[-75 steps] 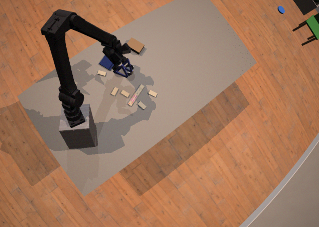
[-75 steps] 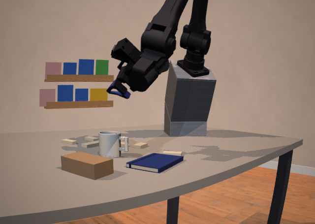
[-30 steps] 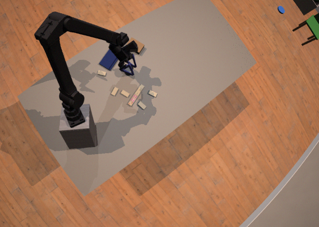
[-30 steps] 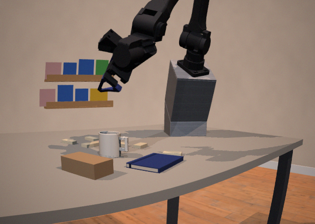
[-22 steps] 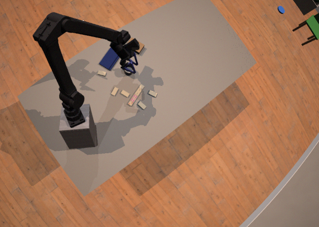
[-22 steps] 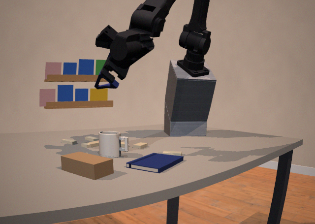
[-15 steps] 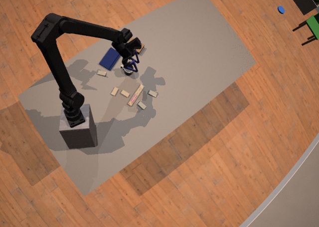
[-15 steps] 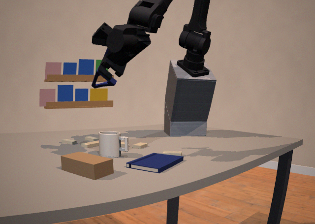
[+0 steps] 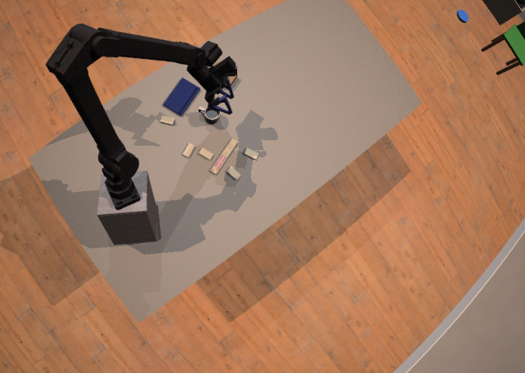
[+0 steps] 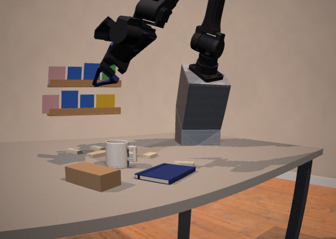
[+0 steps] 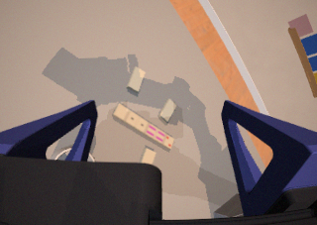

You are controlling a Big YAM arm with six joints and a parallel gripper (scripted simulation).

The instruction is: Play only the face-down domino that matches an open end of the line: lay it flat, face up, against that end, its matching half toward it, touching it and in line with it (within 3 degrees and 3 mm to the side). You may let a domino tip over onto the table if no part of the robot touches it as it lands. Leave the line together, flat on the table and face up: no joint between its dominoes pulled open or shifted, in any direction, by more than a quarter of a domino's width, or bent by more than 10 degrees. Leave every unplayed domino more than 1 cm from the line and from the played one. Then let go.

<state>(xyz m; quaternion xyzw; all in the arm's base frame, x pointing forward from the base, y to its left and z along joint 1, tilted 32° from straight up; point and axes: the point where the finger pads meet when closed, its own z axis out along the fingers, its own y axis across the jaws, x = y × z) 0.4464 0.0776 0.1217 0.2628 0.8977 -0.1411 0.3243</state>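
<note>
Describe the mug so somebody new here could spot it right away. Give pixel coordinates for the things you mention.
On the gray table (image 9: pixel 296 85) (image 10: pixel 244 160) (image 11: pixel 99 17), find the blue notebook (image 9: pixel 181 96) (image 10: pixel 165 173). Beside it, between the notebook and the line of dominoes (image 9: pixel 223 156) (image 11: pixel 144 126), stands a white mug (image 9: pixel 212 115) (image 10: pixel 116 154). Unlike its flat or boxy neighbors, it is round, open-topped and has a handle.

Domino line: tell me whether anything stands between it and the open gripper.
Nothing visible stands between the gripper and the domino line; the white mug sits below the fingers, off to one side.
</note>
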